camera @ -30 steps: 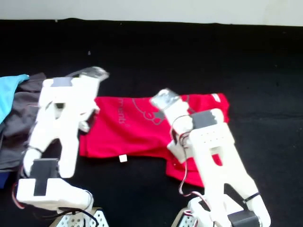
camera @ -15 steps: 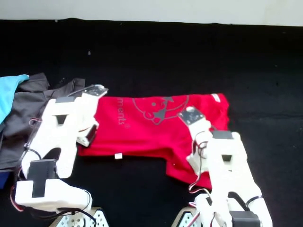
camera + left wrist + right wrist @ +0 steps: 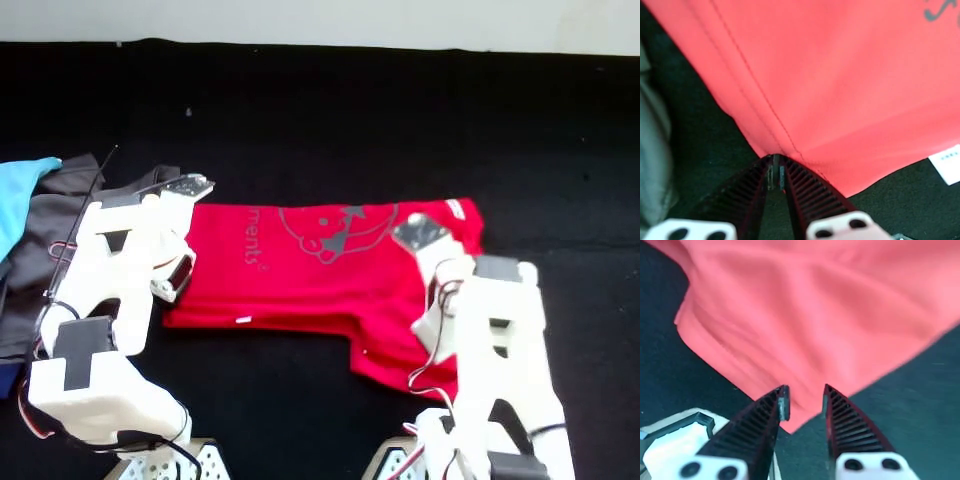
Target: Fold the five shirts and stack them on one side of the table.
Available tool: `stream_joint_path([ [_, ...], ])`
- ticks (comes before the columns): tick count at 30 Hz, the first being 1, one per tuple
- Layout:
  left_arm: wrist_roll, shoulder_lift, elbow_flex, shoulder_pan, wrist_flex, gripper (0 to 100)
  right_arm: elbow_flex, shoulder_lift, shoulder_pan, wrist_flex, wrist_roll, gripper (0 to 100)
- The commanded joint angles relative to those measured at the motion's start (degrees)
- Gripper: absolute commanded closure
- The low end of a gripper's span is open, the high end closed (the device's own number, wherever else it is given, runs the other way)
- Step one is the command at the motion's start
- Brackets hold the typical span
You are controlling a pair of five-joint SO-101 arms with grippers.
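From where I stand, the table is black from its far edge to the near one. A red shirt lies spread flat near the middle, print side up, with one part trailing toward the near edge on the right. At the left edge a dark grey shirt lies crumpled on the black surface, and a light blue shirt touches it at the very edge.

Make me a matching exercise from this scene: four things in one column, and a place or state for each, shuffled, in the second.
Things:
1. red shirt
2. blue shirt
3. left hand
4. right hand

Places or states:
A. open, over red cloth
B. at the far left edge of the table
C. shut on the red shirt's edge
D. spread out mid-table

Pairs: 1-D, 2-B, 3-C, 4-A
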Motion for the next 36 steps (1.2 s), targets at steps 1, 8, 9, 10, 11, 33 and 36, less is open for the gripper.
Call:
stream_joint_path([
  [1,-0.8,0.7,-1.3,-1.1,-0.4,99,-4.9,-2.1,-0.8,3.3,0.6,81.7],
  [8,-0.8,0.7,-1.3,-1.1,-0.4,99,7.3,0.9,-4.7,-6.3,0.5,76.6],
  [9,-0.8,0.7,-1.3,-1.1,-0.4,99,8.9,1.7,-4.9,-8.3,0.5,77.1],
  [10,-0.8,0.7,-1.3,-1.1,-0.4,99,10.0,2.6,-4.9,-10.2,0.5,77.6],
  [11,-0.8,0.7,-1.3,-1.1,-0.4,99,10.9,3.4,-4.7,-12.0,0.5,78.1],
  [33,-0.8,0.7,-1.2,-1.1,-0.4,99,6.0,-8.0,1.1,-4.4,1.0,99.4],
  [36,-0.8,0.7,-1.2,-1.1,-0.4,99,6.5,-8.5,1.1,-3.3,1.0,99.3],
])
